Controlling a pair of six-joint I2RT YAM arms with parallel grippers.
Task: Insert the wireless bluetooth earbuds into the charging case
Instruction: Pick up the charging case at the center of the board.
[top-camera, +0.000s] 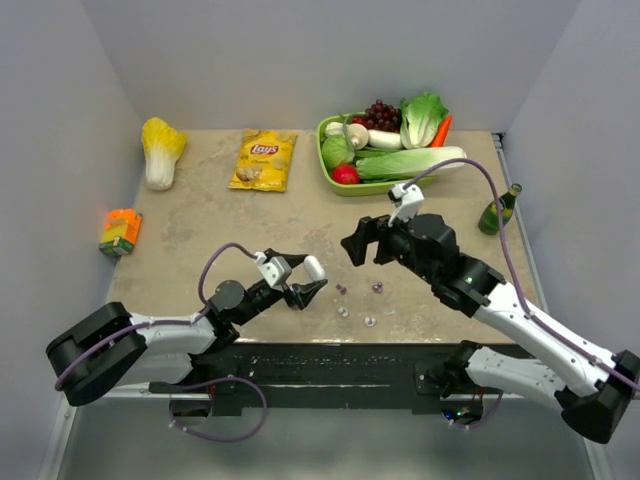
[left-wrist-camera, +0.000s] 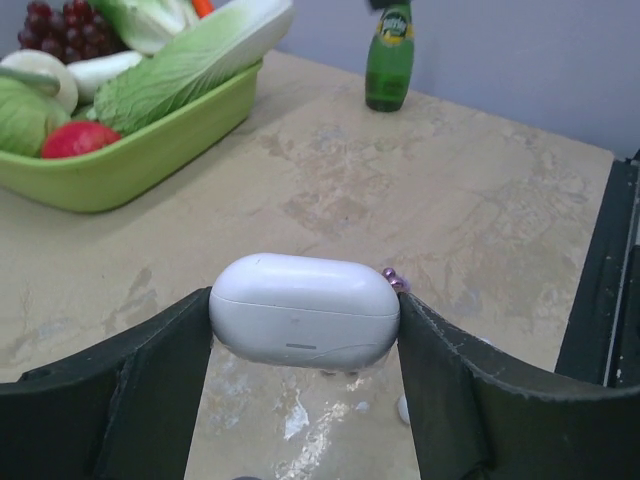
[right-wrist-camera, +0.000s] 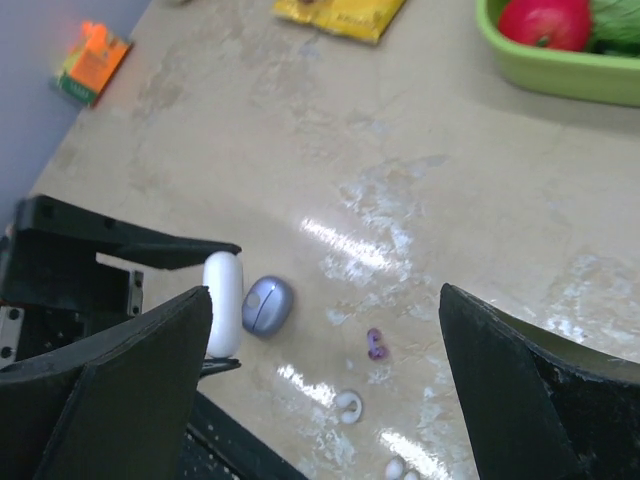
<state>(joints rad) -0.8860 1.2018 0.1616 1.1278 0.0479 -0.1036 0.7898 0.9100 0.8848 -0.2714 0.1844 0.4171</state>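
**Arm poses.** The left arm reaches from its base toward the middle of the table. The left gripper (top-camera: 308, 278) is clamped on the white charging case (top-camera: 314, 268), which is raised well above the surface. The right arm bends in from the right, and the right gripper (top-camera: 362, 240) hangs above the table with its jaws spread wide and nothing between them.

**Earbuds.** Four earbuds lie loose on the table between the two grippers. There are two lilac earbuds (top-camera: 340, 290) and two white earbuds (top-camera: 369, 321) nearer the front edge.

**View differences.**
- The left wrist view shows the case lengthwise with its lid closed, pinched at both ends by the fingers (left-wrist-camera: 150, 380).
- The same view shows one lilac bud peeking out behind the case's right end.
- The right wrist view shows the case side-on.
- The right wrist view shows a bluish-lilac oval (right-wrist-camera: 267, 305) just beside the case; what it is cannot be told.
- Only the overhead view takes in the whole background:
  - the green tray (top-camera: 335, 182) of vegetables;
  - the Lay's bag (top-camera: 263, 160);
  - the napa cabbage (top-camera: 160, 150);
  - the orange carton (top-camera: 120, 231);
  - the green bottle (top-camera: 497, 210).
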